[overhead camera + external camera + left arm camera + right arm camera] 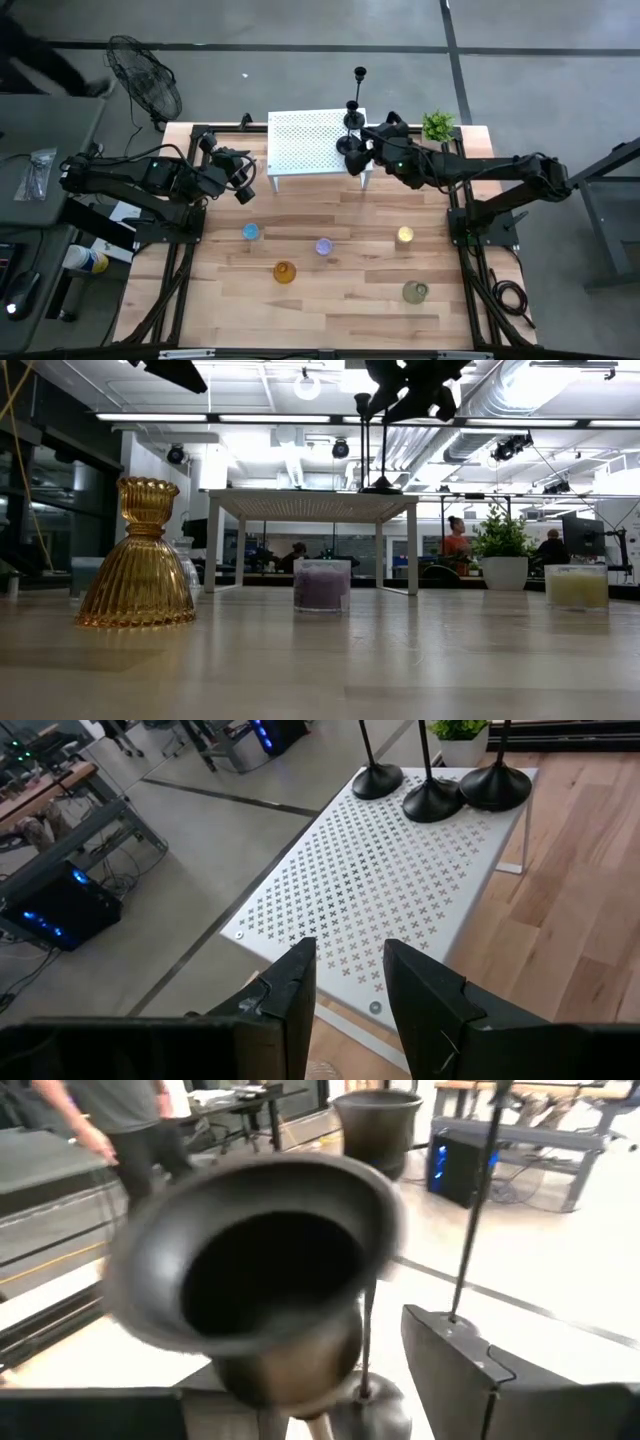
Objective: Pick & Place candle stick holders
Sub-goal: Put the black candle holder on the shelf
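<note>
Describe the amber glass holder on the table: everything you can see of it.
The amber glass holder is translucent golden-orange glass with vertical ribs. It has a wide bell-shaped skirt, a narrow waist and a small fluted cup on top. It stands upright on the wooden table, near the front, left of centre, seen from above at. No gripper touches it. A clear glass piece sits just behind it in the low view; whether they touch cannot be told.

The candlestick cup [262, 1275] right at the right tool [330, 1380] is blurred. Its stem and base are cut off below the tool.
</note>
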Available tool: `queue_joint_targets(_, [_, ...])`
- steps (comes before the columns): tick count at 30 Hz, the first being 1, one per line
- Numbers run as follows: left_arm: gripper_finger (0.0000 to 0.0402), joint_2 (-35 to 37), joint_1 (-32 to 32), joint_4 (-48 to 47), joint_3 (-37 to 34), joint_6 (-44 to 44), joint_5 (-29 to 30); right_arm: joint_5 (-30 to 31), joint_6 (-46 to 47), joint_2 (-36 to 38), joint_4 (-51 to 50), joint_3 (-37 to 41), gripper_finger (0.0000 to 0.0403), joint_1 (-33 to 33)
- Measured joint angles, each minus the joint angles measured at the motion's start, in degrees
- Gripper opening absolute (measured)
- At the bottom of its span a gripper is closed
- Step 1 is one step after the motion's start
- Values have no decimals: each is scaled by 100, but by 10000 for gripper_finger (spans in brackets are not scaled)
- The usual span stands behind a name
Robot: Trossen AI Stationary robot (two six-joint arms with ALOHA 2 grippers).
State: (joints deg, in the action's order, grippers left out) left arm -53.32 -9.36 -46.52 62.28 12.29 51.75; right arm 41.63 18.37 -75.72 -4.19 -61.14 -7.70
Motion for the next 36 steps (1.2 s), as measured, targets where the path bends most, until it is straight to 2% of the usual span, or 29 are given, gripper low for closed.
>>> queue_joint_targets(6, [117, 0, 0, 2, 0, 0, -6, -22, -12, 0, 7, 0, 148, -22])
queue_joint_targets(17, [117, 0, 0, 4, 2, 0, -13, -23, -63, 0, 9, 0, 40, -20])
queue_joint_targets(28, [117, 0, 1, 4, 2, 0, -11, -179, -64, 284, 5, 0, 33, -18])
queue_joint_targets(36, [117, 0, 0, 9, 0, 2, -9, -604, -297, 523, -39, 0, 33, -33])
